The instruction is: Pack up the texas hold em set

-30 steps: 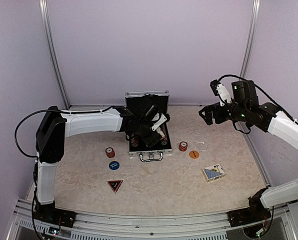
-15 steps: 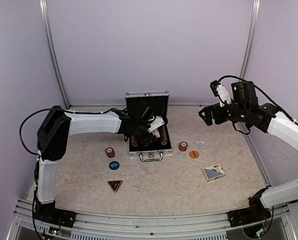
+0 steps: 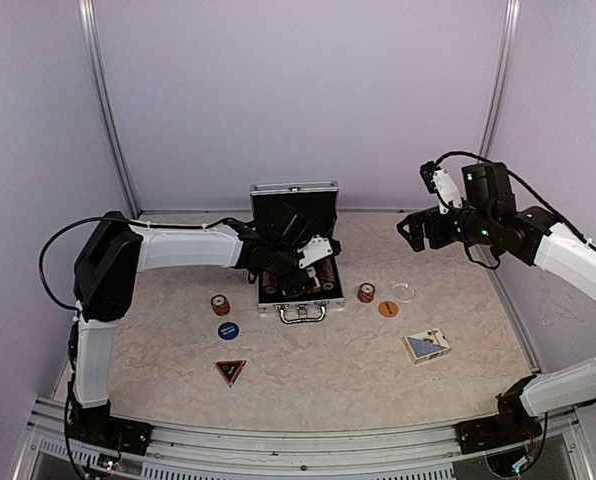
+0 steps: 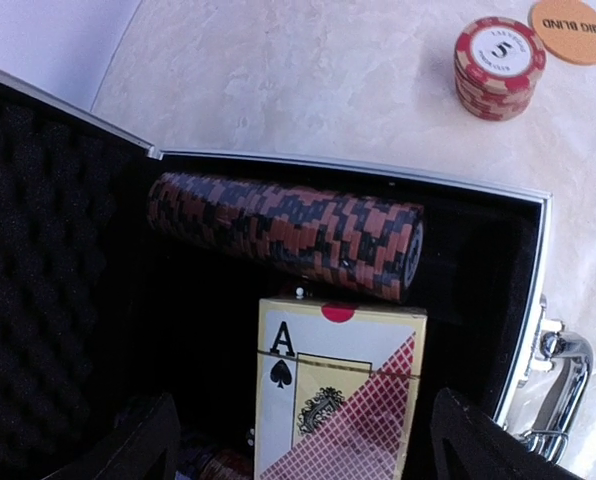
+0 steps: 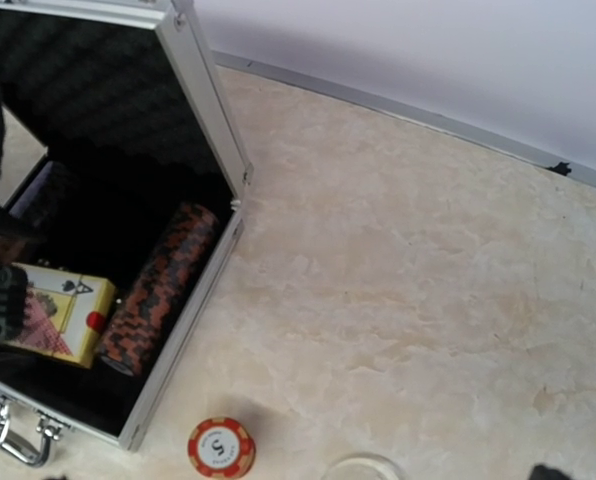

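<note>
Pale lilac enclosure; marbled beige tabletop (image 3: 318,400). Item: texas hold em set, part packed. Ribbed silver case (image 3: 294,187) stands open at mid-tabletop, lid upright at the far side, metal handle (image 3: 303,315) toward the arms. Contents in the black lining: one row of orange-red chips (image 4: 288,235) lying on edge along each side wall, and a red deck (image 4: 338,400) flat between them, ace of spades showing. Left tool (image 4: 303,440) hangs over the deck, fingers spread wide to either side and clear of it, gripping nothing. Outside, right of the case: a short chip stack (image 3: 366,293), an orange Big Blind button (image 3: 388,309), a clear disc (image 3: 403,292), and a blue deck (image 3: 426,346) nearer the arms. Left of the case: a second chip stack (image 3: 220,304), a blue button (image 3: 228,330), a red triangle (image 3: 230,372). Right tool (image 3: 418,228) is raised well apart at the far right, wide and empty. Handling note: the deck looks seated, so the left tool is best lifted straight up, fingers kept spread, clear of the lid and the chip rows.
</note>
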Robot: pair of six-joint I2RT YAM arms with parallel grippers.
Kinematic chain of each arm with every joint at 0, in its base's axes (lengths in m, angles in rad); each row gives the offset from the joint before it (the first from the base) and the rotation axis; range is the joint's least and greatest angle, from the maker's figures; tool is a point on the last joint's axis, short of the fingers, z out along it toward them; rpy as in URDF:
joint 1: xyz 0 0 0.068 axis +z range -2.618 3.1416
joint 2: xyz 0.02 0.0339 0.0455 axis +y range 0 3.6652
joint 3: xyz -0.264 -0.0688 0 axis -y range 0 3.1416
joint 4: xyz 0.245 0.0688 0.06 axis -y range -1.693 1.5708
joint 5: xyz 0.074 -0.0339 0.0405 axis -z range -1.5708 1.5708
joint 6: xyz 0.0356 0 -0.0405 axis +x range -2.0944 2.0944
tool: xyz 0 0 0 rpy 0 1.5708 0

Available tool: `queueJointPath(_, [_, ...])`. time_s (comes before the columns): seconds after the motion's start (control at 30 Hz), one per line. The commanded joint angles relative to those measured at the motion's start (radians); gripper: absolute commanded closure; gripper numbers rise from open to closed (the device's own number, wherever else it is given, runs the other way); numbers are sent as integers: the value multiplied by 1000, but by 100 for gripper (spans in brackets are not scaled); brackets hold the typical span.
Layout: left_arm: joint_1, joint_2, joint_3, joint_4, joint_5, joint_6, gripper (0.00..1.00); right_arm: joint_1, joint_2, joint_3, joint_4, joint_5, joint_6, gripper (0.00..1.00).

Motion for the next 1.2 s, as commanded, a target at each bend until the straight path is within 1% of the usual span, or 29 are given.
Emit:
queueJointPath(0.0, [58,7,44,83,39,-110,13,3,4,-11,21,1,8,0])
queueJointPath(0.07, [89,10,73,104,71,-203,13,2,3,-13,22,1,9,0])
queueJointPath(0.17, [113,5,69,165,111,-313,14,3,6,-15,22,-2,9,0])
queueJointPath(0.3, [114,21,86,184,113,-371,19,3,6,-16,22,-3,11,0])
queueJointPath(0.47, [90,69,98,207,18,-373,32,3,5,-16,25,-1,11,0])
queueJointPath(0.67, [69,104,85,249,-106,-372,43,3,6,-17,26,-1,10,0])
queueJointPath(1.03, [46,156,83,268,-250,-347,45,3,9,-14,25,-8,10,0])
queueJointPath(1.17, [49,188,120,227,-283,-354,46,3,12,-13,25,-10,10,0])
